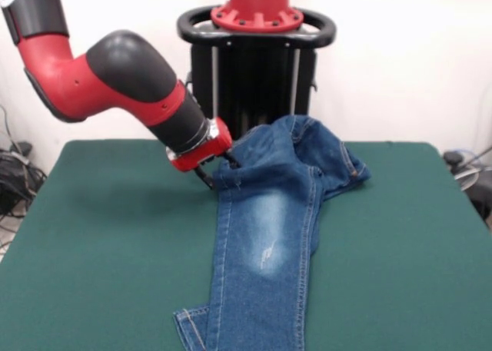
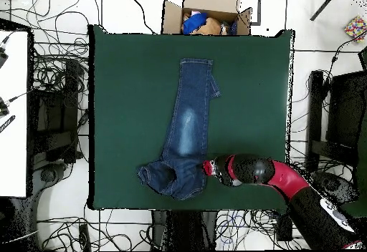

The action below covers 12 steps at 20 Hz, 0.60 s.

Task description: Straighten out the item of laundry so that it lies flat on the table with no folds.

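Observation:
The jeans lie on the green table. Both legs are stacked and run toward the near edge, with one hem folded out at the near left. The waist end is bunched in a raised heap by the pedestal. My gripper sits at the left edge of the jeans just below the heap, shut on the denim there. In the overhead view the gripper touches the right edge of the jeans beside the crumpled waist.
The black pedestal stands right behind the heap. A cardboard box with items in it sits beyond the table's far edge in the overhead view. Cables lie on the floor around the table.

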Each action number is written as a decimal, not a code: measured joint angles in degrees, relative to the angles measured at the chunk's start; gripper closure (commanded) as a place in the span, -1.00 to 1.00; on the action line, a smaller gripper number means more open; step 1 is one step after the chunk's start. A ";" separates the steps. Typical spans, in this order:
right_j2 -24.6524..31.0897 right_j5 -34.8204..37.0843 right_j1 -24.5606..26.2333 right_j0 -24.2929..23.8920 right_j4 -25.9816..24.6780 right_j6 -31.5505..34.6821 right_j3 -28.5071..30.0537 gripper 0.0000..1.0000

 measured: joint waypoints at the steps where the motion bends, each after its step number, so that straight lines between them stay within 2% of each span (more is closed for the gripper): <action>1: 0.01 0.01 0.19 0.01 -0.05 0.00 -0.17 -1.00; 12: 0.26 0.05 1.14 0.04 -0.01 0.00 -1.16 -1.00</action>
